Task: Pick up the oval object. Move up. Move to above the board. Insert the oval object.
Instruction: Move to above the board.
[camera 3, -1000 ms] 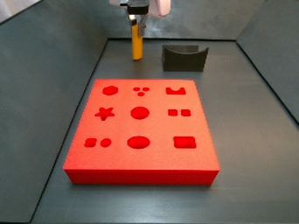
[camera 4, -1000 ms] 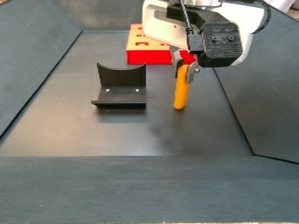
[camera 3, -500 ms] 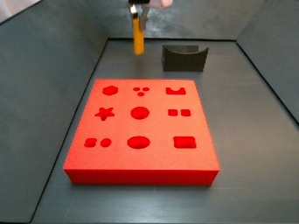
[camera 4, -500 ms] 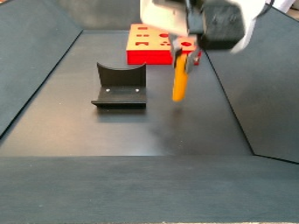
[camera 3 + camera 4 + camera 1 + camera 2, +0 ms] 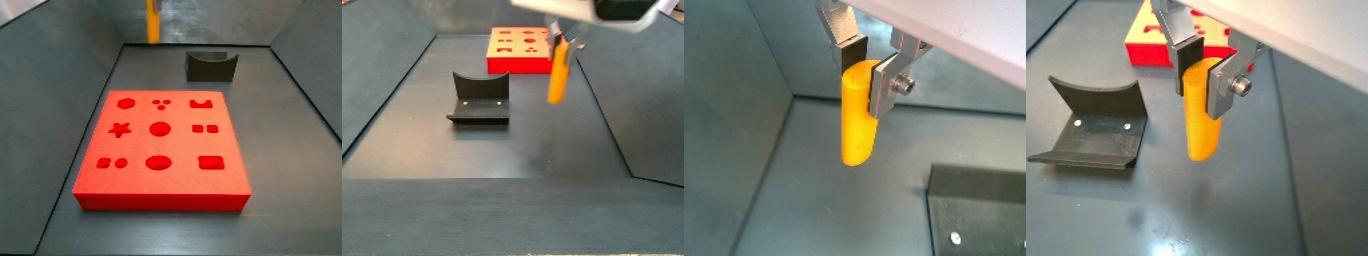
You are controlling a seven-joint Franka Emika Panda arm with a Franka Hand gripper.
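Risen since earlier frames: oval object (image 5: 556, 76) now clear of floor, hanging upright for insertion. Gripper (image 5: 1208, 76) clamped on its top end. Fixture (image 5: 478, 98) left. Board (image 5: 525, 48) beyond, recesses empty.

One orange peg (image 5: 858, 112), clamped in one gripper (image 5: 871, 62) held above the tabletop; one red board (image 5: 163, 148); one dark fixture (image 5: 478, 98).
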